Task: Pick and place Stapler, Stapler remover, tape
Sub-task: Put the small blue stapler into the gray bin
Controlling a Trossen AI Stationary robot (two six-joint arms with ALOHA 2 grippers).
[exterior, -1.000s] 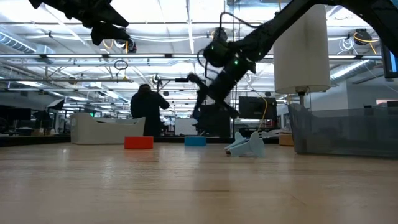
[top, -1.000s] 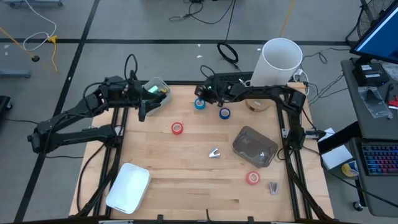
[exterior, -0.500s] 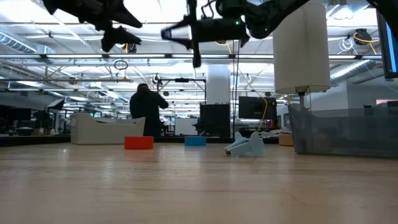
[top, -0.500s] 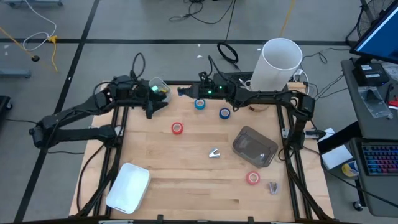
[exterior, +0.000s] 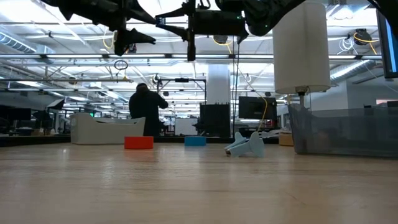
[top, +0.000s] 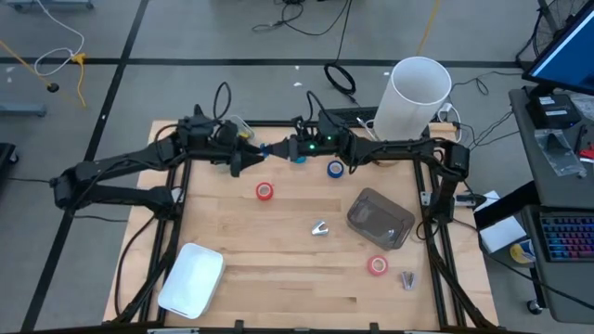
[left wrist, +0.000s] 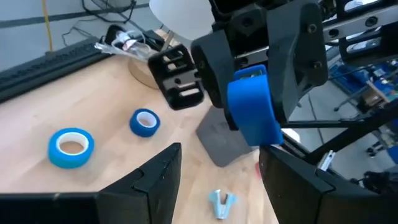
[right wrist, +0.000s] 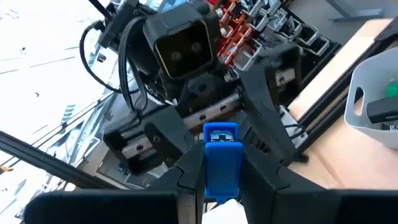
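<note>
High view: my right gripper [top: 278,148] and left gripper [top: 249,156] meet above the table's far edge, one red tape roll [top: 265,191] below.

Low view: both hang well above the table [exterior: 199,193].

Left wrist view: my left fingers [left wrist: 158,177] are spread, facing the blue stapler [left wrist: 252,112].

Right wrist view: my right fingers [right wrist: 193,168] clamp the stapler [right wrist: 222,158].

Risk: if the right lets go before the left closes, the stapler falls

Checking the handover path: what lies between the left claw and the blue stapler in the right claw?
Nothing: the left wrist view shows only air between the open left claw and the blue stapler clamped in the right claw.
</note>
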